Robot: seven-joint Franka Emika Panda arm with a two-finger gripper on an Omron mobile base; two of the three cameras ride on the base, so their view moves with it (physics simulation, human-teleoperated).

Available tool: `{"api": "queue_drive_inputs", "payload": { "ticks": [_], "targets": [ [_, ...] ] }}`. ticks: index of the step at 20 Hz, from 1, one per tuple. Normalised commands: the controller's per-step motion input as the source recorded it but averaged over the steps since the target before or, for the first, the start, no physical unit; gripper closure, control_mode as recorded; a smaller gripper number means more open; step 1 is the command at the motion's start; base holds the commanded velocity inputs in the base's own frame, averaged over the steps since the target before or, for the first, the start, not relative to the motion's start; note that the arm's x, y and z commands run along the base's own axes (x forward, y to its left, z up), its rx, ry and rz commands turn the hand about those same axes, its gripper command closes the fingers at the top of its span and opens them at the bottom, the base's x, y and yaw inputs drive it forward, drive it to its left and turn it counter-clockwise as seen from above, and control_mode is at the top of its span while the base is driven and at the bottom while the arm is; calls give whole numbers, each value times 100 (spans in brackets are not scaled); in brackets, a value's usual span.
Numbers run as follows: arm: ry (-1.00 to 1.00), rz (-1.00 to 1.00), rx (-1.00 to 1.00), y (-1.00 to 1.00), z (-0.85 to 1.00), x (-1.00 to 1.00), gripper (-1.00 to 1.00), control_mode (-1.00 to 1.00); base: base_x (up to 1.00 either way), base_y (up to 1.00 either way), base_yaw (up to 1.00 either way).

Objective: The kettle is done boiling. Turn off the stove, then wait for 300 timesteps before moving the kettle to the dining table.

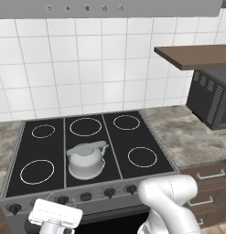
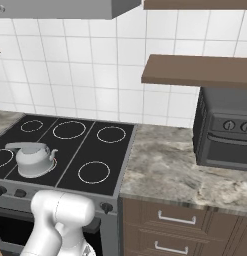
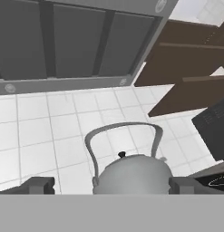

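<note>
Down at the stove (image 1: 27,155) front I'm hovering the gripper (image 3: 111,183) low by the knob row (image 1: 86,196), jaws spread wide and holding nothing. I'm keeping the kettle (image 1: 86,160) sitting on its front-middle burner, handle arching up between my fingertips (image 3: 38,185). Off right, the toaster oven (image 2: 225,130) is sitting well apart.

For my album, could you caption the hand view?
Open gripper faces the kettle beneath the range hood.
</note>
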Motion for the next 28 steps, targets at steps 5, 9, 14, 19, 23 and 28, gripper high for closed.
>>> {"api": "queue_drive_inputs", "payload": {
  "ticks": [5, 9, 14, 19, 23, 28],
  "targets": [
    [-7, -2, 10, 0, 11, 0, -100, -100, 0, 0, 0],
    [-9, 0, 10, -7, 3, -2, -100, -100, 0, 0, 0],
    [-6, 0, 11, -3, 12, 0, -100, -100, 0, 0, 0],
    [-5, 0, 10, -2, 24, 0, -100, -100, 0, 0, 0],
    [-4, 0, 10, -1, 23, 0, -100, -100, 0, 0, 0],
    [0, 0, 10, -3, 10, 0, -100, -100, 0, 0, 0]
  ]
}}
